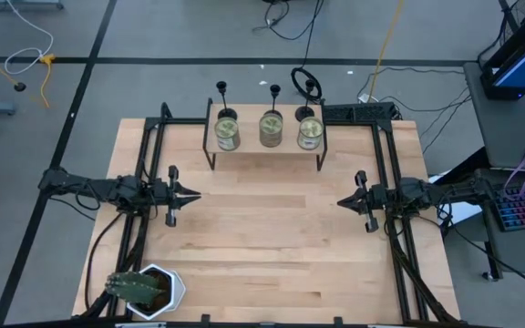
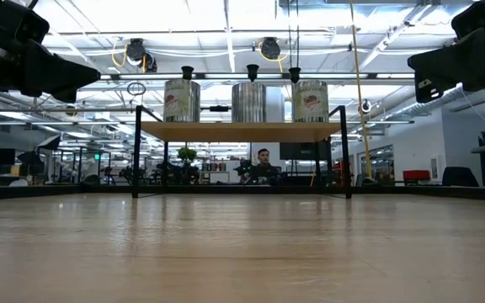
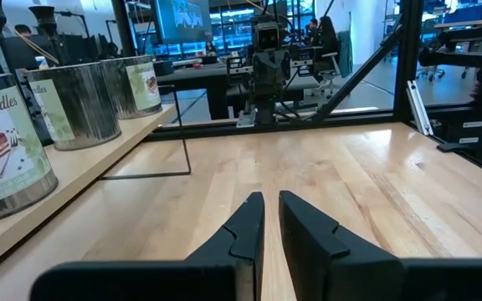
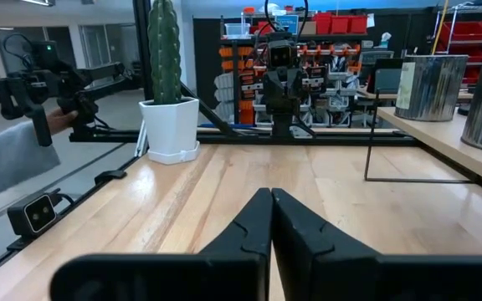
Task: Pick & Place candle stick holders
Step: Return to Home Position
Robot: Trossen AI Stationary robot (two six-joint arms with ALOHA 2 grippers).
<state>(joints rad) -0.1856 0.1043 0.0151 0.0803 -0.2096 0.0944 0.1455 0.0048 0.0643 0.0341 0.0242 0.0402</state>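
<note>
Three black candle stick holders stand on a raised wooden shelf at the table's far middle, just behind three greenish-gold cans. In the low view their cups rise above the cans; their bases are hidden. My left gripper hovers at the left middle and points right. It is all but shut, with a narrow slit between the fingers, and it is empty. My right gripper hovers at the right middle and points left. It is shut and empty.
A cactus in a white pot stands at the table's near left corner. Black frame rails run along both sides. The shelf stands on thin black legs. A person sits beyond the far edge.
</note>
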